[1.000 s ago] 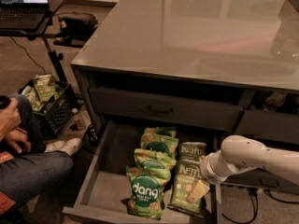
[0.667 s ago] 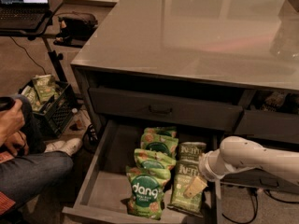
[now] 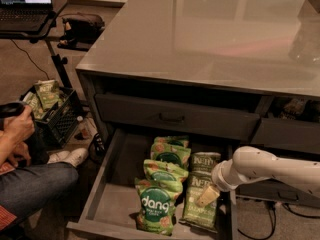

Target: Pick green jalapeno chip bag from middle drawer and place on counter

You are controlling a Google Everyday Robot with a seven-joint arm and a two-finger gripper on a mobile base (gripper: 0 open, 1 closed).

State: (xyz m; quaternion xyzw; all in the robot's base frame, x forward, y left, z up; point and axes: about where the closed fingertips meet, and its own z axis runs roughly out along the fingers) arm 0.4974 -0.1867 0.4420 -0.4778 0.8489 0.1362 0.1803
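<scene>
Down in the open middle drawer, the gripper sits low on the front green jalapeno chip bag, which lies flat at the drawer's right side, just beside the brighter dang bags. Whether the jaws are spread or pinching, I cannot tell. Above, the counter surface gleams grey.
</scene>
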